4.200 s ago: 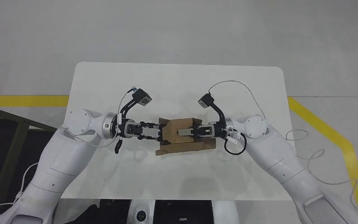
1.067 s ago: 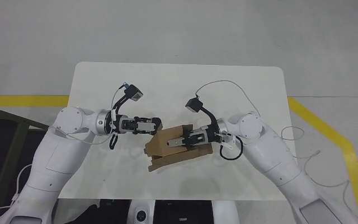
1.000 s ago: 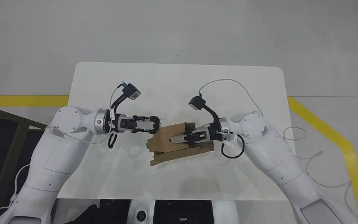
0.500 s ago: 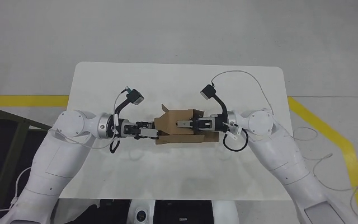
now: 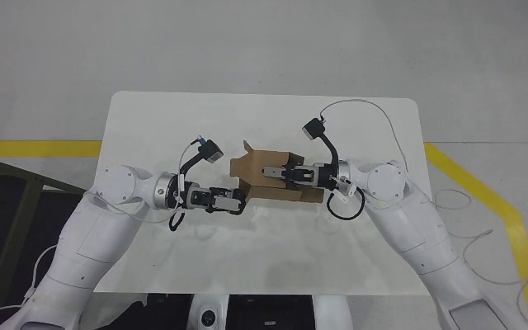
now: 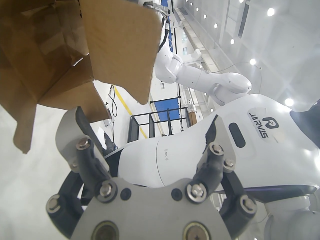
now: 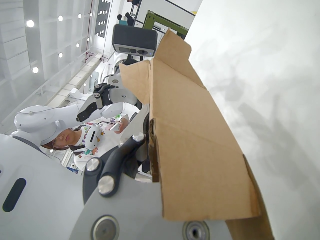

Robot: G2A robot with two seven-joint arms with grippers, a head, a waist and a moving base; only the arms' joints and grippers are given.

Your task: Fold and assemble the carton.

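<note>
Hold firm with the right hand [image 5: 274, 174], clenched on the carton's [image 5: 262, 158] 3 o'clock wall near the table's [image 5: 165, 124] middle. Bring the left hand [image 5: 237, 200], released and empty at the carton's 7 o'clock, against the loose flap [image 6: 120, 38]; press along its crease, squarely. Found no legible writing on the cardboard faces in view.

The carton [image 5: 272, 169] flaps block the left end effector [image 5: 240, 200] ahead; the table [image 5: 165, 124] beside lies open.
</note>
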